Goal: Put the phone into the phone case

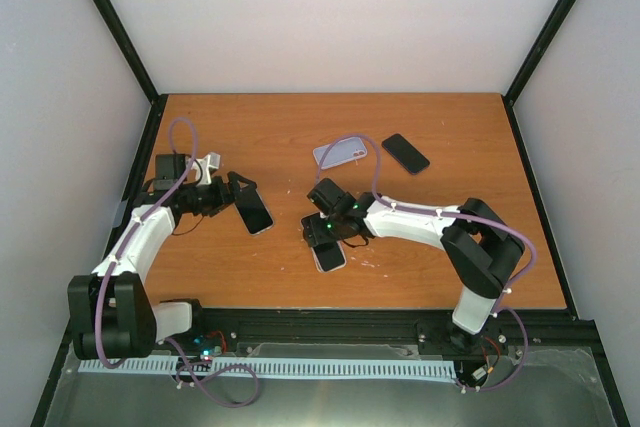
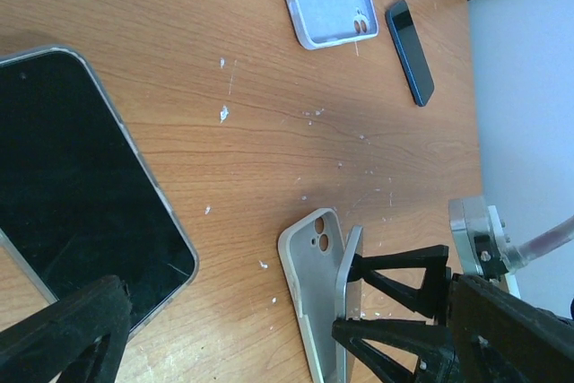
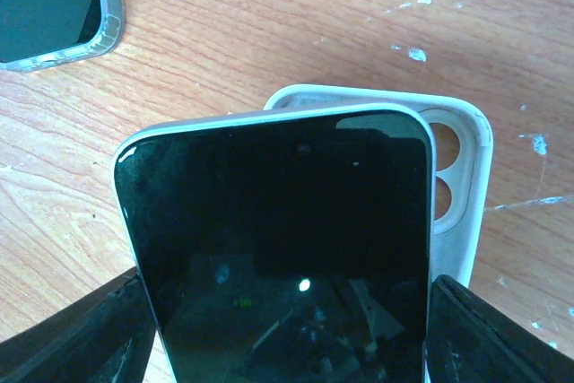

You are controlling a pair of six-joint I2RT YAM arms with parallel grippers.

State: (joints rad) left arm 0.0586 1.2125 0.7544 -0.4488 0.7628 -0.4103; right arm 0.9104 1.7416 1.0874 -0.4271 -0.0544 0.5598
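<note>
My right gripper (image 1: 322, 225) is shut on a black-screened phone (image 3: 278, 239), one finger on each long side. It holds the phone tilted over an open white case (image 3: 457, 186) that lies on the table with its camera holes showing. In the left wrist view the phone (image 2: 348, 298) is seen nearly edge-on, held tilted over the white case (image 2: 309, 298). My left gripper (image 1: 230, 197) is open and empty. One of its fingers (image 2: 67, 334) is beside a second phone in a clear case (image 2: 72, 195) lying flat.
A lavender case (image 1: 340, 153) and a dark phone (image 1: 405, 153) lie further back on the wooden table (image 1: 497, 203). Both also show in the left wrist view, the lavender case (image 2: 327, 17) next to the dark phone (image 2: 411, 51). Black frame posts stand at the table's edges.
</note>
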